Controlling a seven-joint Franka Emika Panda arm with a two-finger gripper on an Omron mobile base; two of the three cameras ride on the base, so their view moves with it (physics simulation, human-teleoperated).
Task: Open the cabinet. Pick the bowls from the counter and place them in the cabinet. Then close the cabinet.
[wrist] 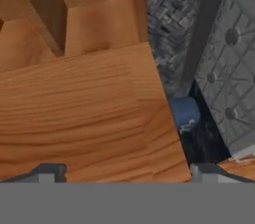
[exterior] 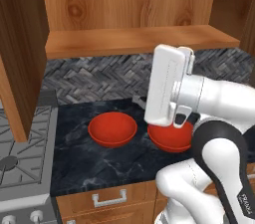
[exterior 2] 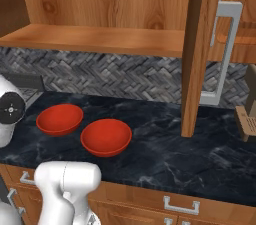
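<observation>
Behind my work stretches a wall of grey herringbone stone tiles (exterior: 94, 76), running the whole width under the upper woodwork. Off to my left sits a grey gas stove with dark cast-iron grates (exterior: 22, 153) and round knobs on its front, and below run warm brown wooden drawers with small silver bar handles (exterior 2: 181, 205). The light is even and soft, with no hard shadows.
</observation>
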